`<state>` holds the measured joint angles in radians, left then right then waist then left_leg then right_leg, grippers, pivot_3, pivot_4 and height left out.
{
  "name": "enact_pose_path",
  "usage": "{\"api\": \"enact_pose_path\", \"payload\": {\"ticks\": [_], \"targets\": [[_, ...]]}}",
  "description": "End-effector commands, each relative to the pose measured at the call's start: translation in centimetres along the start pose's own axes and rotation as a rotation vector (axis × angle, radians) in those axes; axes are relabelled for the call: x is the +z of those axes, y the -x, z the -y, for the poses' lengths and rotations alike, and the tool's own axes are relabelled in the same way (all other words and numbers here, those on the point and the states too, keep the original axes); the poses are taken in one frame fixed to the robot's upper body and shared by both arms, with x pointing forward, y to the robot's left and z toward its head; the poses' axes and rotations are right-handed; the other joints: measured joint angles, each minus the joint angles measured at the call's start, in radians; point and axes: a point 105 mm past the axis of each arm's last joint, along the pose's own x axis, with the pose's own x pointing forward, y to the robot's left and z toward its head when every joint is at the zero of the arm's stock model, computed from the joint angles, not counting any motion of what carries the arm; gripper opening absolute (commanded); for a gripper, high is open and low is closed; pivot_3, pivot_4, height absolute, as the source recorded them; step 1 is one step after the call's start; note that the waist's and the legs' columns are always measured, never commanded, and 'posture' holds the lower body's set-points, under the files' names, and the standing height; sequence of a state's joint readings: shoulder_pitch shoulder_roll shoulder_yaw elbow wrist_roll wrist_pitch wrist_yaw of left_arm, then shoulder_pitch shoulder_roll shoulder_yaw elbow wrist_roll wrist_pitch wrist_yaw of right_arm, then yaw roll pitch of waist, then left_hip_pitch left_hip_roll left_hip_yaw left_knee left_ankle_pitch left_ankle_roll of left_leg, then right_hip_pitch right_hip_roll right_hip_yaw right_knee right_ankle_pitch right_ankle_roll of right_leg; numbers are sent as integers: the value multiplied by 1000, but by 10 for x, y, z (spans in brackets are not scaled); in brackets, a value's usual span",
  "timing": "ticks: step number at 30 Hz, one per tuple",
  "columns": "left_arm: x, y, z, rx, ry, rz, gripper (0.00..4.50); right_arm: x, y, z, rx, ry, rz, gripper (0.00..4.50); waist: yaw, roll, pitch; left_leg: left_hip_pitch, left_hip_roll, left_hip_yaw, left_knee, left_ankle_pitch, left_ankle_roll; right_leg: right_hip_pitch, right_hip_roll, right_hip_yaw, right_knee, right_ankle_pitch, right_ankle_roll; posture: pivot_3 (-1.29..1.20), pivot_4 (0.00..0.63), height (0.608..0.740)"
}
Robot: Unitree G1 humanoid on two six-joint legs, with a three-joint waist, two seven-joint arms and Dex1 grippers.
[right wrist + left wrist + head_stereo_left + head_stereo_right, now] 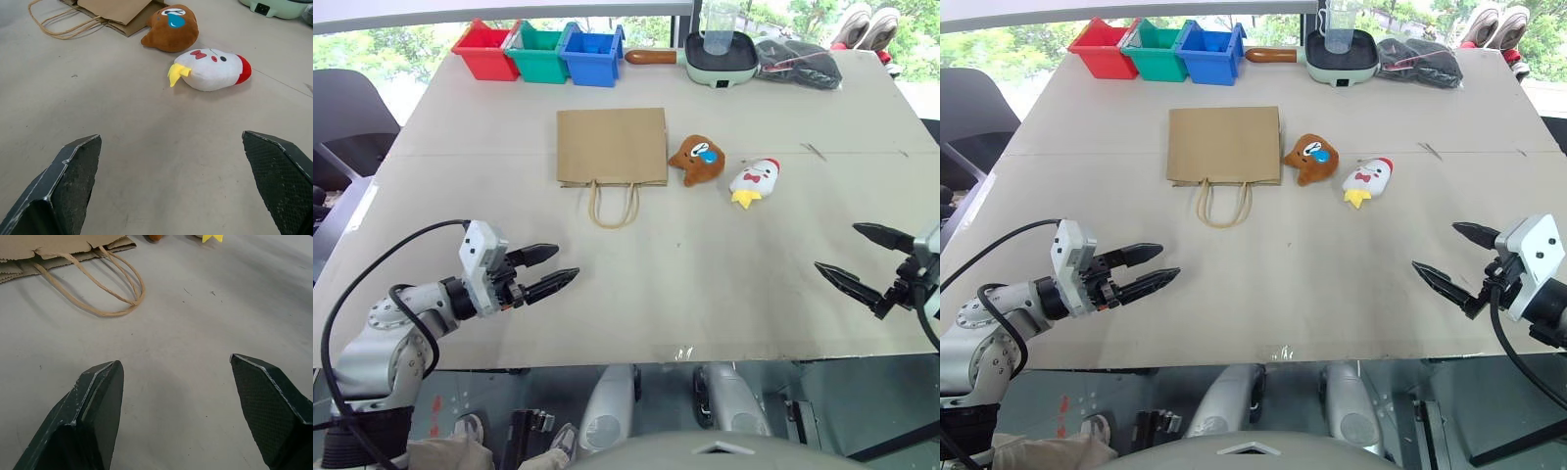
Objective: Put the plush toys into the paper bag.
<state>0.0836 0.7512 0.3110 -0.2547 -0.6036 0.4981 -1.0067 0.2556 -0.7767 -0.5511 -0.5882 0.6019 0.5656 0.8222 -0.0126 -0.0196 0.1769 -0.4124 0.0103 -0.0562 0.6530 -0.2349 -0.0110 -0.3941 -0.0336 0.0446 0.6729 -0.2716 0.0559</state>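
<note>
A plain brown kraft paper bag (612,145) lies flat at the middle of the grey worktop (705,284), its tan twisted cord handles (614,204) trailing toward the robot, while the two plush toys wait just beside it — a rounded brown one with a blue-white face mark (697,160) close to the bag's edge, a white chicken with red comb and yellow base (754,182) beyond it. The left gripper (551,268) and right gripper (850,258) hover low near the front edge, jaws apart and empty, well short of everything. Nothing is bagged yet; the opening step looks to be a reach — likely the right arm to the chicken, with the flat bag needing its mouth lifted.
</note>
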Motion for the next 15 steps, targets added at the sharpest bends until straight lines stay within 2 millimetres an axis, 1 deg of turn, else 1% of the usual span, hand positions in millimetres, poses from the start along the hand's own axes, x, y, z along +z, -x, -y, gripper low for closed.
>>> {"api": "enact_pose_path", "payload": {"ticks": [1,4,5,8,9,12,14,15], "targets": [[21,-3,-5,34,-54,64,3782,11,-8,-10,31,23,61,4500,0,0,0,0,0,0,0,0,0,0,0,0,0,0,0,0,150,740],[35,-9,-20,108,-167,83,3782,21,-22,-23,60,26,135,4500,1,-1,0,0,0,-1,1,0,0,0,1,-1,0,0,0,0,150,740],[39,-11,-31,153,-231,75,3782,23,-26,-31,85,28,151,4500,1,0,-1,0,0,-1,1,0,0,0,1,-1,0,0,0,0,150,740],[48,-20,-58,240,-544,-11,3782,29,-35,-51,141,24,184,4500,1,0,-1,0,-2,0,0,0,0,0,1,0,0,0,0,0,150,740],[49,-22,-63,238,-632,-43,3782,30,-38,-54,146,25,186,4500,1,0,-1,0,-3,-1,0,0,0,0,1,0,0,0,0,0,150,740],[47,-33,-68,175,-879,-112,3782,29,-46,-63,148,28,186,4500,0,0,-1,-1,-3,-1,0,0,0,-1,1,-1,0,0,0,0,150,740],[43,-41,-69,129,-989,-135,3782,28,-50,-68,149,27,189,4500,0,0,-1,-2,-3,0,0,0,0,-1,0,0,-1,0,0,0,150,740],[41,-48,-68,102,-1021,-130,3782,28,-52,-70,148,23,193,4500,0,0,-1,-2,-3,0,0,0,0,-1,0,0,-1,0,0,0,150,740]]}}
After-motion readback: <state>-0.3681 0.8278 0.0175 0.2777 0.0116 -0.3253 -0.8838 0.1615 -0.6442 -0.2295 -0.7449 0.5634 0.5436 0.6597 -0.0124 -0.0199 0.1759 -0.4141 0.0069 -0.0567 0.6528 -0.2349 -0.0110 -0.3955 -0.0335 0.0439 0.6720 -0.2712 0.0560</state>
